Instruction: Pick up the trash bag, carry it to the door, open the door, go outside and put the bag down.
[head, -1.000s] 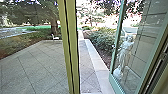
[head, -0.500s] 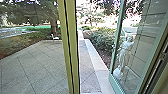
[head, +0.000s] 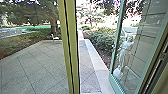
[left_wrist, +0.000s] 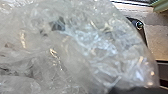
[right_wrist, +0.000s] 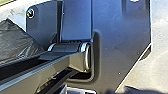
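Clear, crumpled plastic of the trash bag (left_wrist: 100, 50) spreads large and close across the left wrist view, with light glinting on its folds. Whether my left gripper holds it cannot be made out. In the head view, the door (head: 115, 82) has a teal frame with glass and stands open on the right. Through the doorway runs a strip of paving (head: 87, 65). Dark, wrinkled plastic (right_wrist: 17, 42) lies beside my base plate in the right wrist view; I cannot tell whether it is part of the same bag.
An olive upright post (head: 68, 47) stands left of the doorway. Paved terrace (head: 37, 67) extends beyond it on the left. A pale curb (head: 96, 60) runs along the path, with bushes (head: 101, 41) beyond. A white statue (head: 125, 55) shows in the door's glass.
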